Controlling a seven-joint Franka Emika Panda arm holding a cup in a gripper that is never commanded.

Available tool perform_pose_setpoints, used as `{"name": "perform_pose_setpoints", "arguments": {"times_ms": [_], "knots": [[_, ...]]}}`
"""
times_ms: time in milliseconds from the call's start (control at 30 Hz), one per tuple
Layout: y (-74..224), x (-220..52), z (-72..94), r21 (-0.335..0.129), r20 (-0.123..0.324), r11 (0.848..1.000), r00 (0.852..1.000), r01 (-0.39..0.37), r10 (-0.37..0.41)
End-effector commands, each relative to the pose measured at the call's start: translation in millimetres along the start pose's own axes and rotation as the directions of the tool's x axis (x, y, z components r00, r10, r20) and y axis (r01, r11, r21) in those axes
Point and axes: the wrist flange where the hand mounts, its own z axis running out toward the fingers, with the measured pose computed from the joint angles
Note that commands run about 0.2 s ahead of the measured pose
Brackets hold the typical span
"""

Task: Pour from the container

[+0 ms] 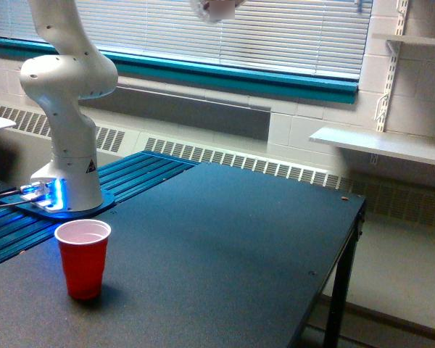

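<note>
Exterior view shows the container (212, 9) at the very top edge of the frame, high above the desk (225, 239) and cut off by the border, so only its lower rounded part is seen, blurred. The gripper is out of the frame, so I cannot tell if the fingers are apart or clamped on it.

The red cup (83, 257) stands upright on the desk, near the front, at the view's left, just in front of the arm's base (64, 192). Its mouth is open upward and it looks empty. I judge it is put there to receive what is poured. The container is well apart from the cup, higher and more to the right, so I think the pouring is not yet begun and the arm must first bring it over the cup.

The desk is dark and flat. Behind it are a window with white blinds (275, 36), a teal sill (225, 76), a long heater grille (239, 161) and white wall shelves (380, 145).
</note>
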Motion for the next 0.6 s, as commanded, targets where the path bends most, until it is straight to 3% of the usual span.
{"name": "perform_pose_setpoints", "arguments": {"times_ms": [33,267,467,600], "knots": [[32,-2,12.6,-0.058,0.054,0.99,0.99,-0.129,0.132],[70,-7,39.9,-0.119,0.151,0.981,0.974,-0.153,0.17],[96,-38,70.8,-0.186,0.229,0.981,0.969,-0.048,0.091],[118,-46,75.5,-0.187,0.272,0.982,0.958,-0.038,0.089]]}}
